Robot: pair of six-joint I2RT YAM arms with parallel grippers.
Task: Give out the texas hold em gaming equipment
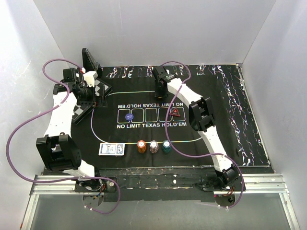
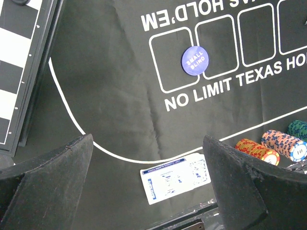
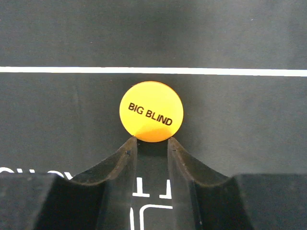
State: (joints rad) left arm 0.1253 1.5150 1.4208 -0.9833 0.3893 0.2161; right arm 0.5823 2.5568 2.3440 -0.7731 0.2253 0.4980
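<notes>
A yellow disc [image 3: 151,111] marked BIG BLIND lies flat on the black mat, just past the tips of my right gripper [image 3: 151,140]. Its jaws stand a little apart with nothing between them. From above, that gripper [image 1: 161,94] points down at the far side of the mat and hides the disc. A blue-and-white card deck [image 1: 111,149] lies near the front edge, with orange [image 1: 141,146], white [image 1: 154,146] and teal [image 1: 166,145] chip stacks beside it. A blue disc [image 1: 128,116] and a red triangle [image 1: 177,112] sit in the printed boxes. My left gripper [image 2: 147,143] hangs wide open above the chessboard's inner edge.
A black-and-white chessboard [image 2: 14,72] lies along the mat's left edge, under the left arm. The mat [image 1: 216,120] reads NO LIMIT TEXAS HOLD'EM. White walls close in the table on three sides. Purple cables loop over both arms.
</notes>
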